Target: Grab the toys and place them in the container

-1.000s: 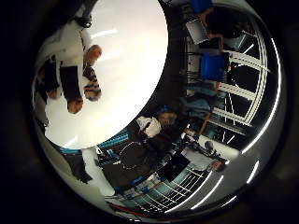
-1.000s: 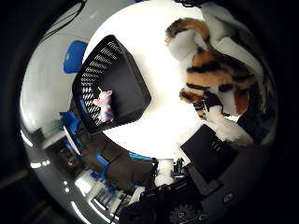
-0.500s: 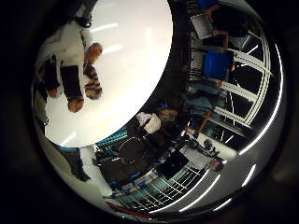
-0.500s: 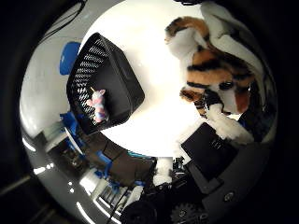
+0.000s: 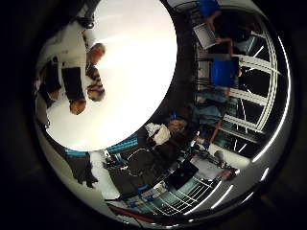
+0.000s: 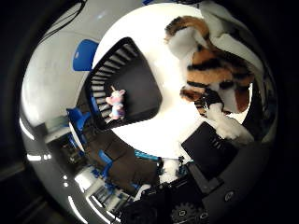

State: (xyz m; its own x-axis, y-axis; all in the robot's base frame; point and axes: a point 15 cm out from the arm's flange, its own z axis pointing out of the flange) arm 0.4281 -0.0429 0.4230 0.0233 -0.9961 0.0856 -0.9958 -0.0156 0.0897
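An orange, black and white striped tiger plush toy fills one side of the right thumb side palm view, close to the palm. My right hand is shut on it, with white fingers curled round its body, and holds it above the round white table. A black mesh container stands on the table, away from the hand. A small pink plush toy lies inside it. The right little finger side palm view shows the tiger toy's striped legs against the white fingers, over the table.
The table's round edge runs close behind the container. Blue chairs and desks stand on the floor around the table.
Both views have shifted, so the hand has moved with the tiger toy. The container now shows more from above. The tiger toy stays in the hand and the pink toy stays in the container.
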